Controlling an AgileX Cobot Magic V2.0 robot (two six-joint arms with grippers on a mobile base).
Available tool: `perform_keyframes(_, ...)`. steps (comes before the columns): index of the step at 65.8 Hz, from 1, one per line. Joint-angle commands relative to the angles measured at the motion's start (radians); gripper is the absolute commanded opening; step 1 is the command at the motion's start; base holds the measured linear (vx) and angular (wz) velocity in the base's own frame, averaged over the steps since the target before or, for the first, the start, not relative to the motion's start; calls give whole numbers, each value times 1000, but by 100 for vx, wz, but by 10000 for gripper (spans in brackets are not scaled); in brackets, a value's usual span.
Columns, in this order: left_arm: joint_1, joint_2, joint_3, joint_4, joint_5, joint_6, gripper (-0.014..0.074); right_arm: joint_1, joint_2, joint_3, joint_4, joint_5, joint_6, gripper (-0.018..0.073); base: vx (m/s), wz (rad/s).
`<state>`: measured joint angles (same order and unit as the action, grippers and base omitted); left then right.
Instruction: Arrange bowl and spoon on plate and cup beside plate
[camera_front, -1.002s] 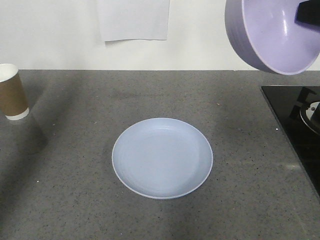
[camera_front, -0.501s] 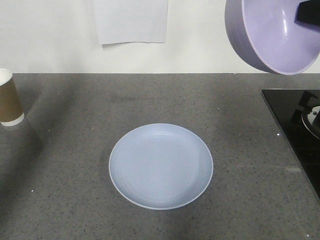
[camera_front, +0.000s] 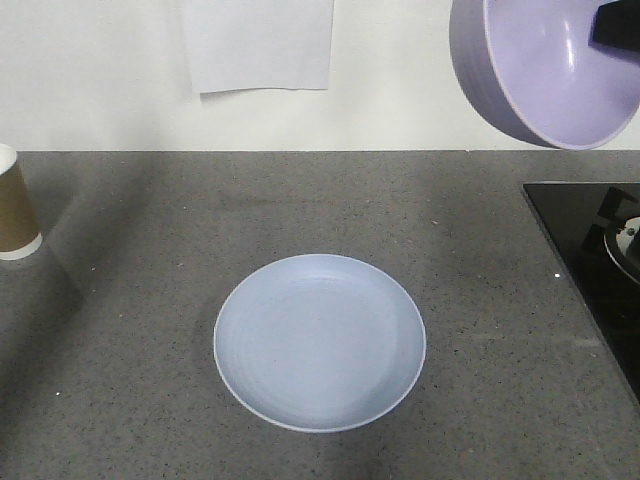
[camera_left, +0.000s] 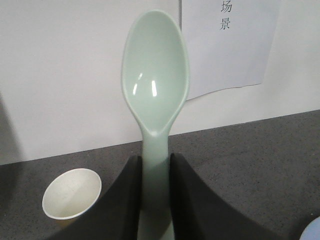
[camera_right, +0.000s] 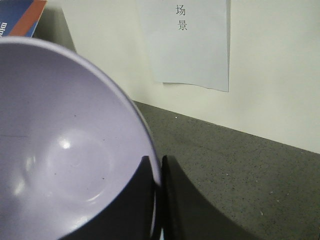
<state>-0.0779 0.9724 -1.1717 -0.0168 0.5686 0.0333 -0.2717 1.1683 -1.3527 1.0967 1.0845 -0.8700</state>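
The pale blue plate (camera_front: 320, 341) lies flat on the grey counter, with nothing on it. High at the upper right the lavender bowl (camera_front: 550, 65) hangs tilted, its opening toward the camera; my right gripper (camera_right: 156, 172) is shut on its rim, one finger inside and one outside. The mint-green spoon (camera_left: 155, 85) points straight up, its handle clamped in my left gripper (camera_left: 155, 167), which is shut on it. The brown paper cup (camera_front: 14, 212) stands upright at the counter's far left edge; its white inside (camera_left: 71, 194) shows below the left gripper.
A black glass cooktop (camera_front: 590, 260) occupies the counter's right side. A white paper sheet (camera_front: 258, 45) with printed characters hangs on the wall behind. A blue and red item (camera_right: 20, 15) sits at the right wrist view's top left corner.
The plate has slid lower and the cup further left in the front view, and the wall sheet has shifted left, as if the view itself moved. The bowl holds the same spot.
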Motion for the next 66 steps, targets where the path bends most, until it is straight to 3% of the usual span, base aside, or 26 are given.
perform_keyframes(1, -4, -13, -27, -4, -77, -1, -6, -2, -20, -28, 66, -40, -6, -6, 0, 0)
perform_keyframes(66, -4, -13, -27, -4, -77, -1, -6, -2, -20, -28, 66, -40, -6, -6, 0, 0)
